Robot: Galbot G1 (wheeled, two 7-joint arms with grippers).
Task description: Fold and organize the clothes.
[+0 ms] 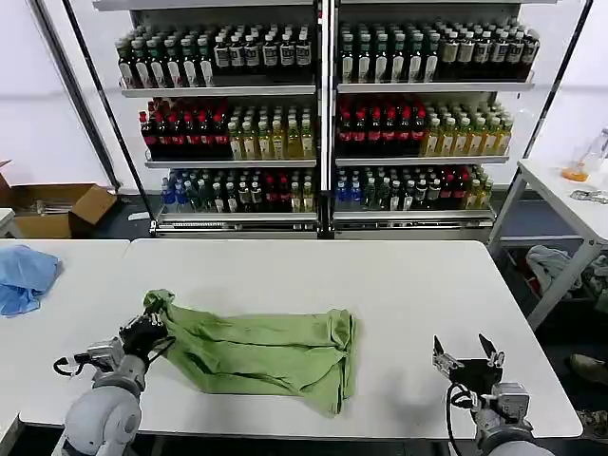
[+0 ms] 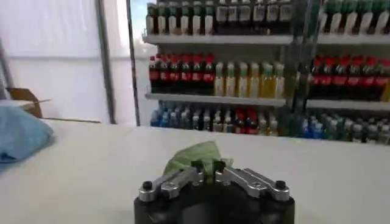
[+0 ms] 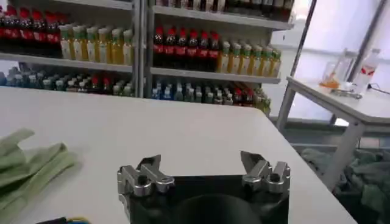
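One shirt (image 1: 261, 351) lies on my worktop (image 1: 408, 285) in the head view, bunched into a long band toward the near edge, left of middle. Its long axis runs across the worktop from my left to my right; the left end tapers to a raised tip, and the right end is a doubled-over hem. My left gripper (image 1: 150, 332) sits at that left tip with its jaws closed on the cloth, which I judge is why that corner stands up off the surface: it is the handle for the next fold. My right gripper (image 1: 467, 356) hovers over bare worktop well to the right of the hem, jaws spread wide and holding nothing, seemingly waiting. A blue cloth (image 1: 24, 275) rests on the neighbouring table, apart from all this.

In the left wrist view, the left gripper (image 2: 208, 168) has its jaws drawn together with a tuft of shirt (image 2: 195, 155) pinched between them.

In the right wrist view, the right gripper (image 3: 204, 165) shows a broad empty gap, with the shirt (image 3: 27, 167) off to one side, not touching it.
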